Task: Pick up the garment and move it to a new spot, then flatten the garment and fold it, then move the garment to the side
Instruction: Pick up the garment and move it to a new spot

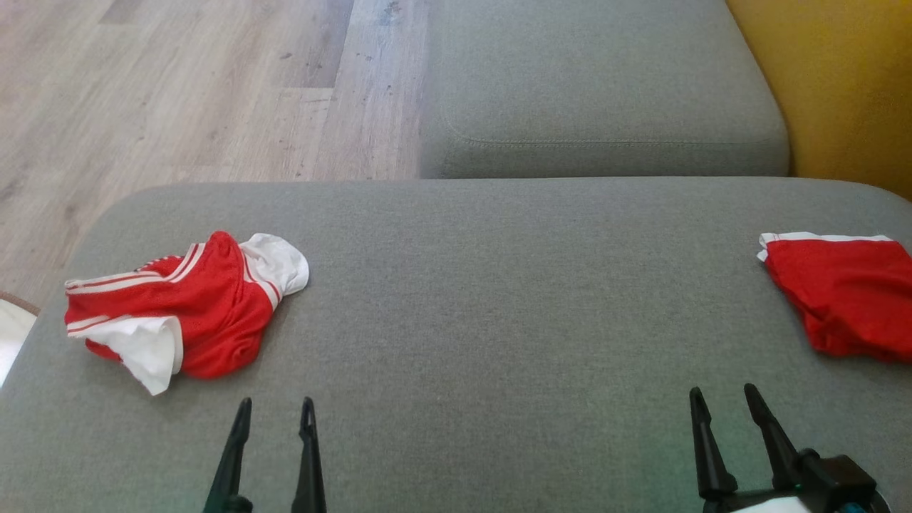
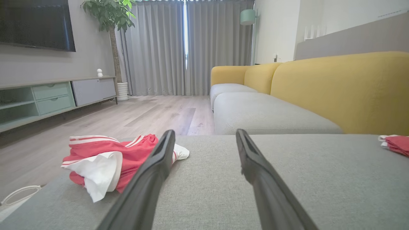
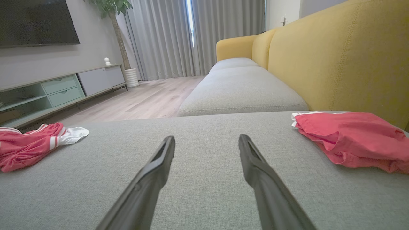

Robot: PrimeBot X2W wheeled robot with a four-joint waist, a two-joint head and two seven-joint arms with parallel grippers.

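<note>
Judged to be at the first step, nothing lifted yet: crumpled garment (image 1: 187,306) on the left part of the cushion (image 1: 499,299), near the left pincer (image 1: 276,405), with another red piece (image 1: 841,296) at the far right. Left pincer and right pincer (image 1: 723,390) wide apart, empty, low over the cushion. Next, probably: reach the left pincer forward and leftward, close on a raised fold, lift.

Crumpled red-white garment (image 1: 189,310) lay bunched ahead-left of left claw (image 1: 276,403); flatter red garment (image 1: 844,296) ahead-right of right claw (image 1: 722,390).
</note>
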